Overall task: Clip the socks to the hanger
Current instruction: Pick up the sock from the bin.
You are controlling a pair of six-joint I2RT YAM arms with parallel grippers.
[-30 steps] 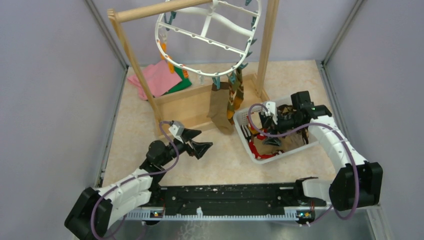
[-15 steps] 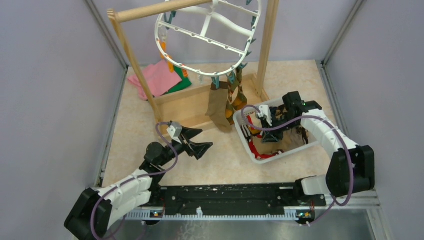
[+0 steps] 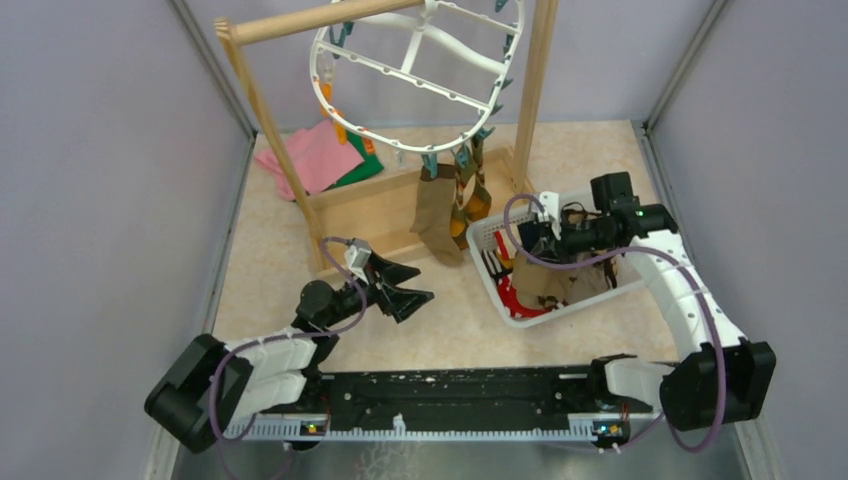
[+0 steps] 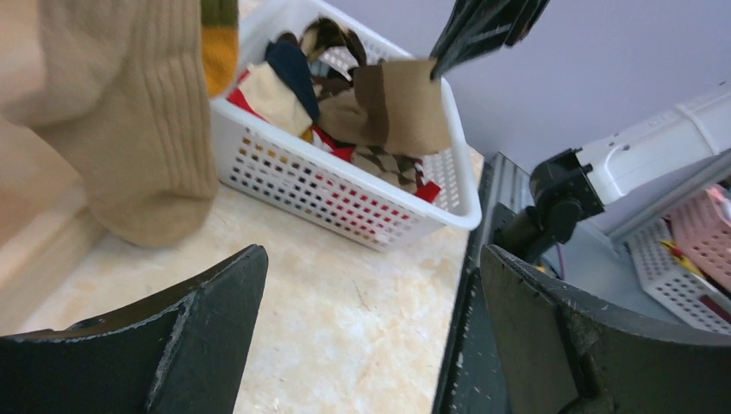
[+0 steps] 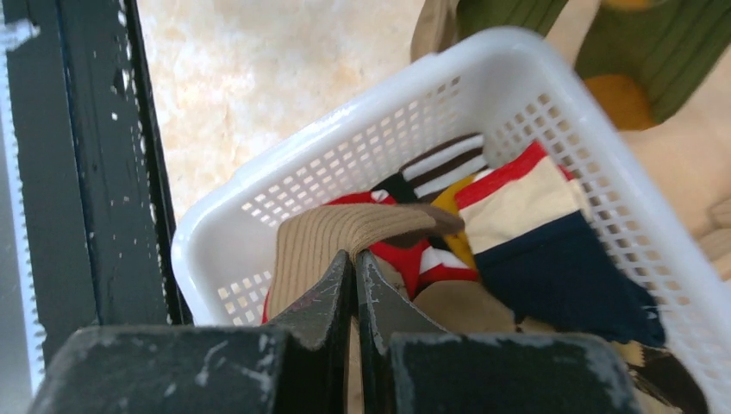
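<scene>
The white oval hanger hangs from the wooden rack with three socks clipped to its near rim: a plain tan one and two olive ones with orange patches. More socks lie in the white slotted basket. Over the basket, my right gripper is shut on a tan ribbed sock with a brown cuff, which dangles from the fingertips. My left gripper is open and holds nothing, low over the table left of the basket.
The wooden rack's base board stands behind the hung socks. Folded pink and green cloths lie at the back left. A black rail runs along the near edge. Grey walls close in both sides.
My right gripper closed on the tan, brown-cuffed sock in the basket and raised it a little. The left gripper shifted slightly right and stayed open.
</scene>
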